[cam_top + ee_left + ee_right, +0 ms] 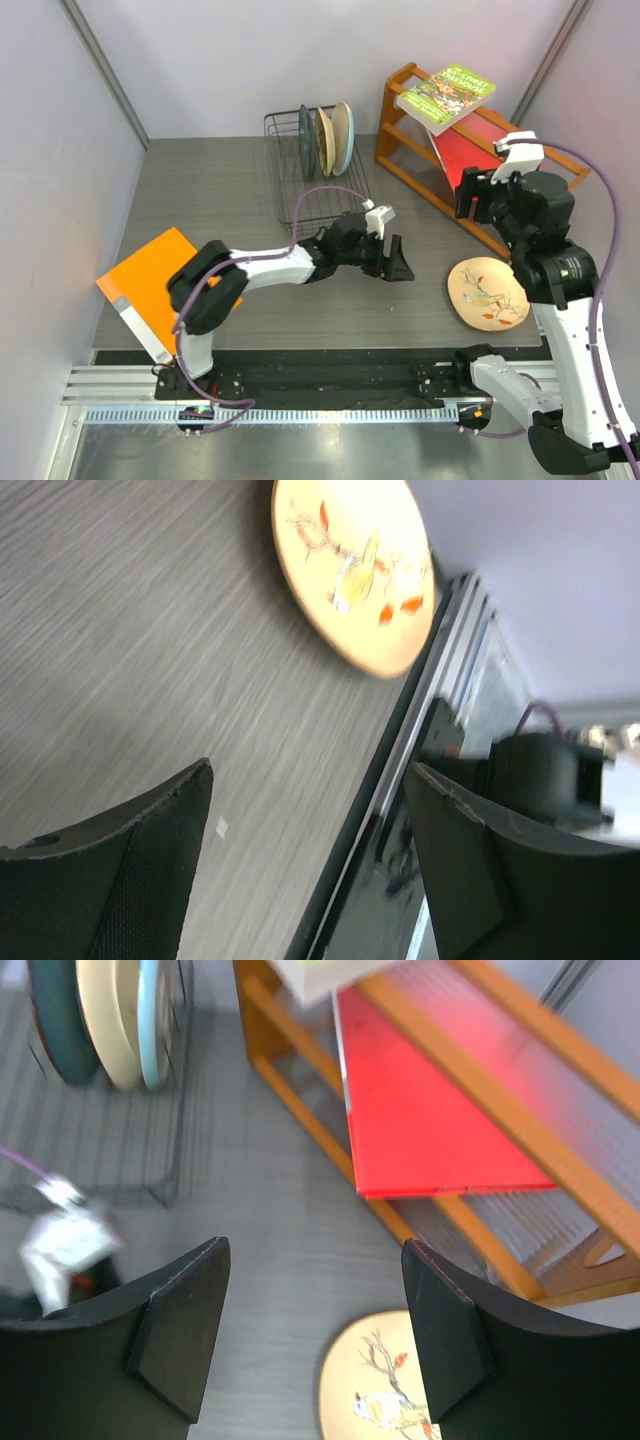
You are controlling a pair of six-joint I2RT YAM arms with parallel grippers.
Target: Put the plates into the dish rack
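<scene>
Plate with bird painting [487, 293] lies flat on the table [220, 200], front right. Just left of it we note the left claw [310, 780], jaws wide, empty. Right claw [315, 1260] hangs beyond the plate, likewise wide, holding nothing; farther back, three plates [325, 140] stand on edge in the wire rack [300, 195].

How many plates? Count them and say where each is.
4. Three stand on edge in the rack: dark plate, tan plate, cream-blue plate. The bird plate lies flat on the table. None seems hidden.
</scene>
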